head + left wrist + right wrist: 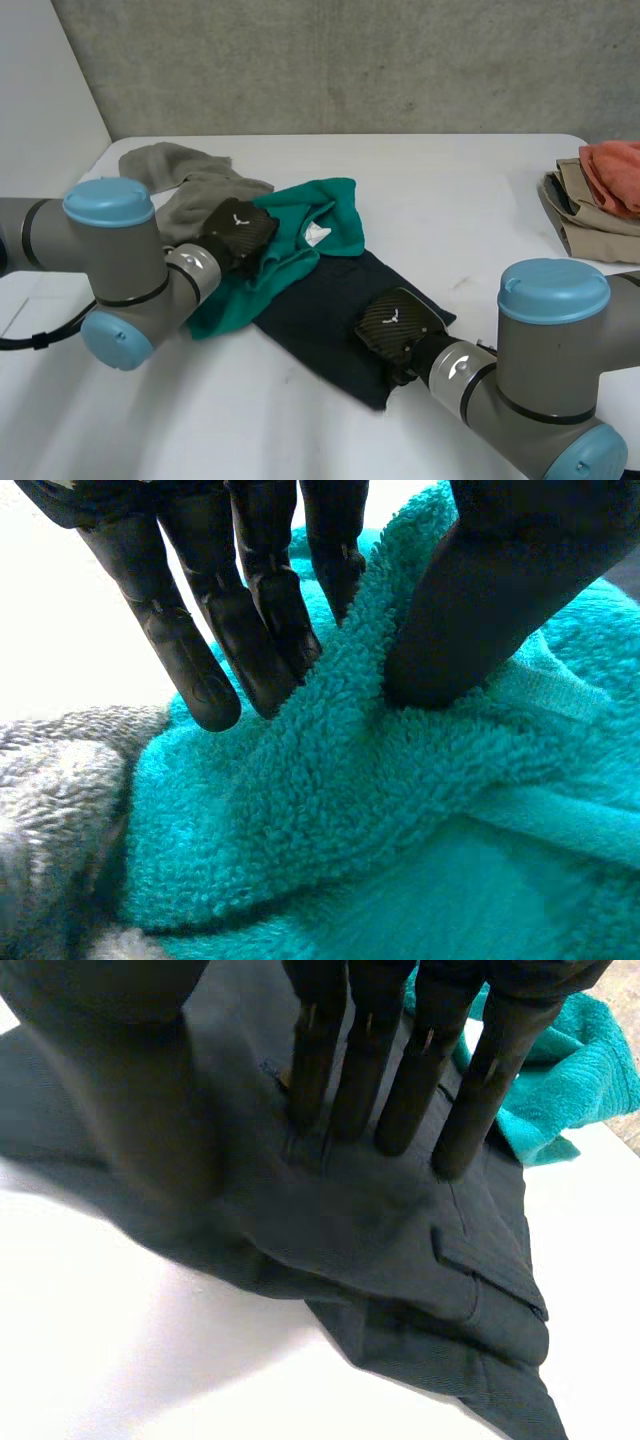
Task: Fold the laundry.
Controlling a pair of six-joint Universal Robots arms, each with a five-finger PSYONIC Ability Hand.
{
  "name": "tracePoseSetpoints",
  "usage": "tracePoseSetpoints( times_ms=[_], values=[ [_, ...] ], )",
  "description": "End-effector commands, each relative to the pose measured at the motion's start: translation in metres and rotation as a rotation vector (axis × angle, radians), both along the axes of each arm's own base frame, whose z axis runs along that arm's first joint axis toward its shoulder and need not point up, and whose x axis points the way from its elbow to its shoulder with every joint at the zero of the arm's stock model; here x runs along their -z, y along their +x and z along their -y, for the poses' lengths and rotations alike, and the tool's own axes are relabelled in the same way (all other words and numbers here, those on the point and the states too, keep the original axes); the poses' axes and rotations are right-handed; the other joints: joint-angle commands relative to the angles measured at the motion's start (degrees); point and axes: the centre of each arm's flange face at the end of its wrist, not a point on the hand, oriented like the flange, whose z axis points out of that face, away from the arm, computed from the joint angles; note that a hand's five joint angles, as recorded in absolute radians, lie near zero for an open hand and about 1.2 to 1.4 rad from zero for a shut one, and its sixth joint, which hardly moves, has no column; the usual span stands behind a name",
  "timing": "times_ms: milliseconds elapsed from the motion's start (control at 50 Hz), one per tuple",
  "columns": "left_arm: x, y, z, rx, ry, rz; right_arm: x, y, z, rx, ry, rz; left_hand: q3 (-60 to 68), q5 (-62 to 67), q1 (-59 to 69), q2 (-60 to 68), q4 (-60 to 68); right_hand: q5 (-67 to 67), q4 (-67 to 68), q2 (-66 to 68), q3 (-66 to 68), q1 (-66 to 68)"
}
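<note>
A teal towel (330,215) lies crumpled in the middle of the white table (460,190), partly over a dark navy garment (310,320) spread flat toward the front. My left hand (240,232) rests on the towel's left part. In the left wrist view, the left hand (250,620) pinches a raised ridge of the teal towel (350,820) between fingers and thumb. My right hand (392,322) is on the navy garment near its front right edge. In the right wrist view, the right hand (400,1080) has straight fingers touching the navy garment (400,1250), thumb set apart.
A grey towel (190,180) lies bunched at the back left, touching the teal one; it also shows beside my left hand as the grey towel (50,780). A stack of folded tan and coral clothes (600,200) sits at the table's right edge.
</note>
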Motion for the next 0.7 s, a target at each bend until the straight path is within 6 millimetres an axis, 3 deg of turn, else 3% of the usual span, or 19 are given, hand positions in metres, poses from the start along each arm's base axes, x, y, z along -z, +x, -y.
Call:
tracePoseSetpoints(
  times_ms=[20, 100, 120, 200, 360, 420, 540, 560, 580, 600, 640, 660, 700],
  values=[
    [-0.025, 0.009, 0.022, -0.15, -0.137, 0.056, -0.001, 0.0, 0.006, 0.012, -0.009, 0.008, 12.04, 14.58, 15.94, 12.1, 11.79, 34.71, 33.5, 32.86, 33.37, 34.18],
    [-0.065, 0.034, 0.055, -0.338, -0.307, 0.062, -0.004, -0.002, 0.007, 0.016, -0.011, 0.012, 12.04, 14.58, 15.94, 12.1, 11.79, 34.71, 33.5, 32.86, 33.37, 34.18],
    [-0.082, 0.051, 0.068, -0.413, -0.373, 0.058, -0.004, -0.002, 0.007, 0.016, -0.008, 0.011, 12.04, 14.58, 15.94, 12.1, 11.79, 34.71, 33.5, 32.86, 33.37, 34.18],
    [-0.109, 0.084, 0.091, -0.522, -0.503, 0.056, -0.013, -0.003, 0.006, 0.021, -0.027, 0.021, 12.04, 14.58, 15.94, 12.1, 11.79, 34.71, 33.5, 32.86, 33.37, 34.18],
    [-0.149, 0.12, 0.113, -0.641, -0.719, 0.048, -0.037, -0.009, 0.001, 0.026, -0.058, 0.043, 12.04, 14.58, 15.94, 12.1, 11.79, 34.71, 33.5, 32.86, 33.37, 34.18],
    [-0.152, 0.133, 0.119, -0.678, -0.764, 0.085, -0.038, -0.013, 0.004, 0.041, -0.056, 0.039, 12.04, 14.58, 15.94, 12.1, 11.79, 34.71, 33.5, 32.86, 33.37, 34.18],
    [-0.139, 0.128, 0.116, -0.657, -0.747, 0.129, -0.034, -0.016, 0.004, 0.05, -0.045, 0.031, 12.04, 14.58, 15.94, 12.1, 11.79, 34.71, 33.5, 32.86, 33.37, 34.18],
    [-0.135, 0.124, 0.113, -0.642, -0.731, 0.13, -0.034, -0.017, 0.003, 0.05, -0.041, 0.031, -1.93, 0.61, 1.98, -1.86, -2.18, 34.71, 33.5, 32.86, 33.37, 34.18],
    [-0.125, 0.111, 0.105, -0.597, -0.706, 0.13, -0.034, -0.017, 0.003, 0.05, -0.041, 0.031, -36.37, -33.83, -32.47, -36.31, -36.62, 34.71, 33.5, 32.86, 33.37, 34.18],
    [-0.12, 0.103, 0.1, -0.567, -0.696, 0.128, -0.033, -0.016, 0.003, 0.049, -0.04, 0.03, -48.04, -45.5, -44.14, -47.98, -48.29, 34.71, 33.5, 32.86, 33.37, 34.18],
    [-0.113, 0.085, 0.089, -0.496, -0.678, 0.123, -0.033, -0.017, 0.003, 0.052, -0.04, 0.029, -57.55, -55.01, -53.65, -57.49, -57.8, 34.71, 33.5, 32.86, 33.37, 34.18],
    [-0.102, 0.07, 0.076, -0.426, -0.647, 0.129, -0.034, -0.017, 0.004, 0.052, -0.042, 0.03, -57.75, -55.21, -53.84, -57.68, -58.0, 34.71, 33.5, 32.86, 33.37, 34.18],
    [-0.089, 0.059, 0.061, -0.365, -0.592, 0.147, -0.036, -0.017, 0.005, 0.057, -0.048, 0.034, -57.92, -55.38, -54.01, -57.85, -58.17, 34.71, 33.5, 32.86, 33.37, 34.18]
  ],
)
